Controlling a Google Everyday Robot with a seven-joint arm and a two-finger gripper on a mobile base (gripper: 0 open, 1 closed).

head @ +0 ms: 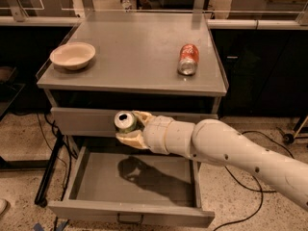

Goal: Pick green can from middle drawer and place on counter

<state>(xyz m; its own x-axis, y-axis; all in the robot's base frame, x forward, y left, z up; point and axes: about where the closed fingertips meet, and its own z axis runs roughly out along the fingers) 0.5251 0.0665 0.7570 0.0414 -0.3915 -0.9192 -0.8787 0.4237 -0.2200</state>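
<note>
Bowl [72, 56]: we see a pale, shallow bowl standing upright near the left edge of the counter [139, 47], well apart from anything else on it.
Left cable [47, 134]: a dark cable runs down beside the cabinet's left side to the speckled floor [19, 143].
Drawer [96, 186]: the lowest drawer is pulled out toward us; we see its flat grey floor and a small dark pull on its front.
Shadow [144, 174]: a dark patch cast by the gripper and arm falls on the drawer floor, below the can.
Green can [126, 121]: it is off the drawer floor, held in the air over the back of the open drawer. Its silver top with the pull tab is turned toward us.
Gripper [131, 127]: its cream fingers are clamped on the green can, one above it and one beneath it.
In the way: we find the counter's front edge above the can, and the upper drawer front [82, 121] close behind it.
Red can [188, 59]: it lies on its side toward the counter's right, silver end facing us, well apart from the bowl.
Arm [231, 148]: thick and white, it reaches in from the lower right, crossing the drawer's right rear corner and hiding part of that side.
Right cable [250, 172]: another dark cable lies on the floor to the cabinet's right, partly hidden by the arm.
</note>
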